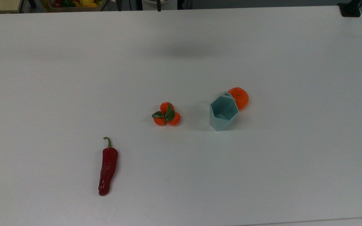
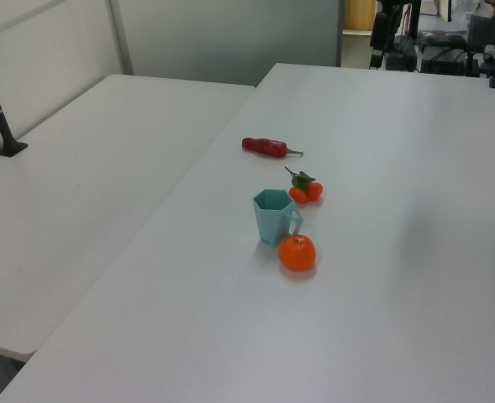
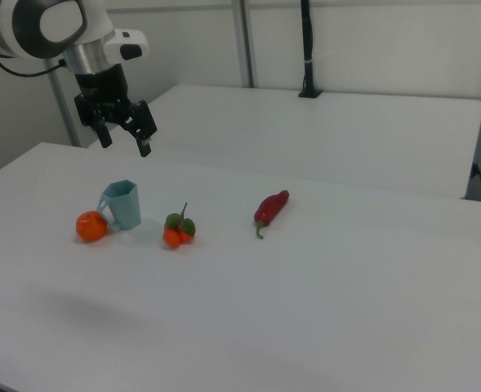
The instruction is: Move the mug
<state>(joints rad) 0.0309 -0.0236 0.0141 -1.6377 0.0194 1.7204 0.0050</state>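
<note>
The mug is a pale teal faceted cup standing upright on the white table, right of centre in the top view. Its small handle points toward an orange that touches it. In the left view the mug stands just behind the orange. In the right view my gripper hangs open in the air, well above the mug and apart from it, with nothing between its fingers.
A cluster of three small tangerines with leaves lies left of the mug in the top view. A red chili pepper lies further left and nearer. A second white table adjoins at the left view's left.
</note>
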